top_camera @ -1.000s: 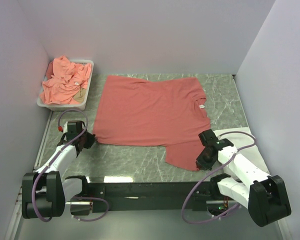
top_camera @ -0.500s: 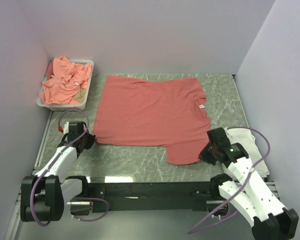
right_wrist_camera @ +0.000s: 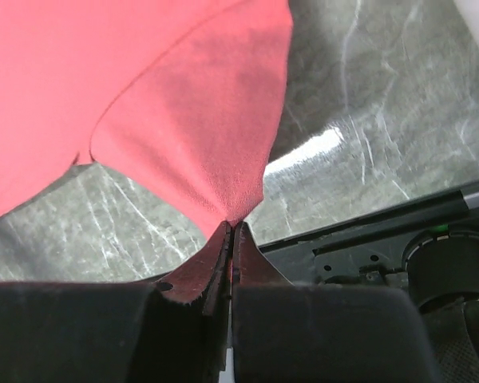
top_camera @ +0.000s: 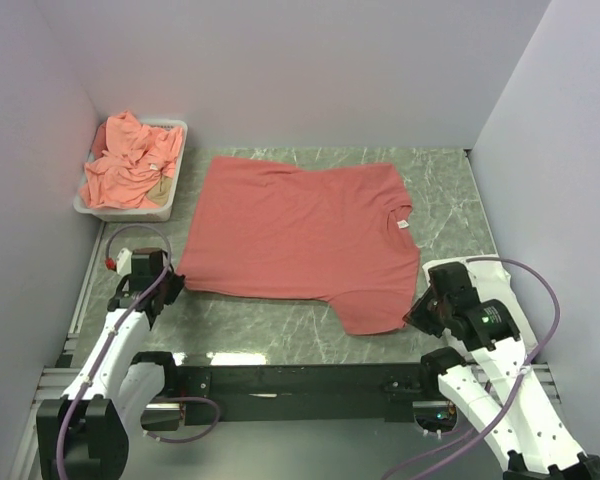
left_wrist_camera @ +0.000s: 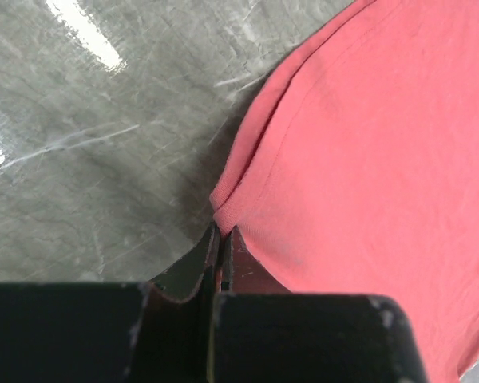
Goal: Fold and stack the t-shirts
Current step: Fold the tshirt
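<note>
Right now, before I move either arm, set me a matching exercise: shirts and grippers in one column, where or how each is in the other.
1. flat coral-red cotton t-shirt
2. crumpled salmon-pink shirts
3. left gripper
4. right gripper

A. shut on the near sleeve's tip
B. heaped in the white plastic tray
C. spread on the grey-green marbled table
D. shut on the near-left hem corner

Pairs: 1-C, 2-B, 3-D, 4-A

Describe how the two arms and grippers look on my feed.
Both the left arm and right arm have white links between chunky black joint housings. A grey-purple cable loops along each. The left gripper and right gripper have black bodies and dark, tapered fingers. A green light glows on the right wrist; a red tab sits by the left.
</note>
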### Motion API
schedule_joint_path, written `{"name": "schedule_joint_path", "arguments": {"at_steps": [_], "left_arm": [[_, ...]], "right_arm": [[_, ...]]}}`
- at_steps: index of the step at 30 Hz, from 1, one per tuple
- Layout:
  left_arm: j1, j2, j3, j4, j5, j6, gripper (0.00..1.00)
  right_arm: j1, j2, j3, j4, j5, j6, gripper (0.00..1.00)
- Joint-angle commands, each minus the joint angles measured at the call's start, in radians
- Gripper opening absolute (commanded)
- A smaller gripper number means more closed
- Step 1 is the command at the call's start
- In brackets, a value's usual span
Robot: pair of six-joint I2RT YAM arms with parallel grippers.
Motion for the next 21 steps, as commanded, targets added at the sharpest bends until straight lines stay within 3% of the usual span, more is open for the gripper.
{"name": "schedule_joint_path", "arguments": {"at_steps": [1, 9, 13, 21], "left_arm": [[0.0, 0.046, 0.051, 0.02, -0.023, 0.001, 0.01], [-0.002, 0.356, 0.268, 0.103, 0.028, -0.034, 0.0], [-0.028, 0.52, 0.392, 0.091, 0.008, -0.039, 0.0], [-0.037, 0.692, 0.546, 0.064, -0.03, -0.063, 0.0]], "right_arm": [[0.006, 0.023, 0.064, 0.041, 0.043, -0.049, 0.0], [0.005, 0.383, 0.192, 0.437, 0.06, -0.178, 0.0], [0.003, 0.602, 0.251, 0.534, 0.106, -0.193, 0.0], [-0.075, 0.808, 0.402, 0.618, 0.093, -0.233, 0.0]]}}
